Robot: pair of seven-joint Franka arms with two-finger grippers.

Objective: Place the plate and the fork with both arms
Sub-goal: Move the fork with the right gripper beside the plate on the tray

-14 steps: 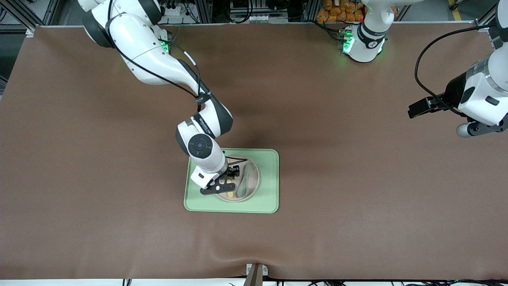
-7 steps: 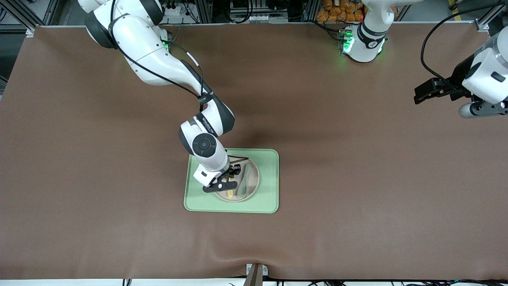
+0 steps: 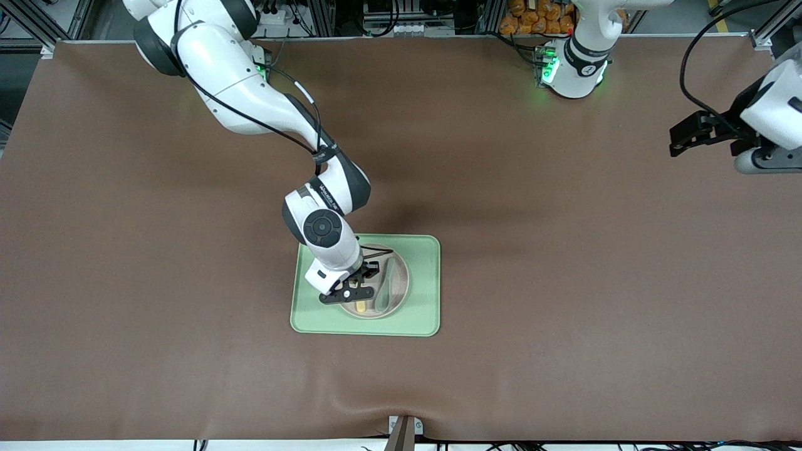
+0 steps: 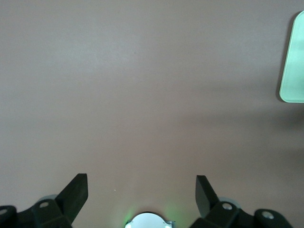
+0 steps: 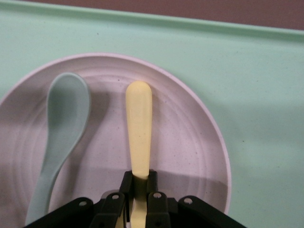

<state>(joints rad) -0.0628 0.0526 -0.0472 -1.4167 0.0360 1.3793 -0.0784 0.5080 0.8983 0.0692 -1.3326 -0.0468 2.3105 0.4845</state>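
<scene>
The pale speckled plate lies in the light-green tray at mid-table. My right gripper is low over the plate, shut on the pale-yellow fork. In the right wrist view the gripper clamps the fork, whose handle end reaches out over the plate; its tines are hidden. My left gripper hangs in the air over the left arm's end of the table, open and empty. Its spread fingers show in the left wrist view.
A grey-green spoon lies in the plate beside the fork, also seen in the right wrist view. A corner of the tray shows in the left wrist view. The brown table surrounds the tray.
My left arm has drawn back toward the robots' side of the table, at the left arm's end. My right gripper has barely shifted and has just closed on the fork over the plate.
</scene>
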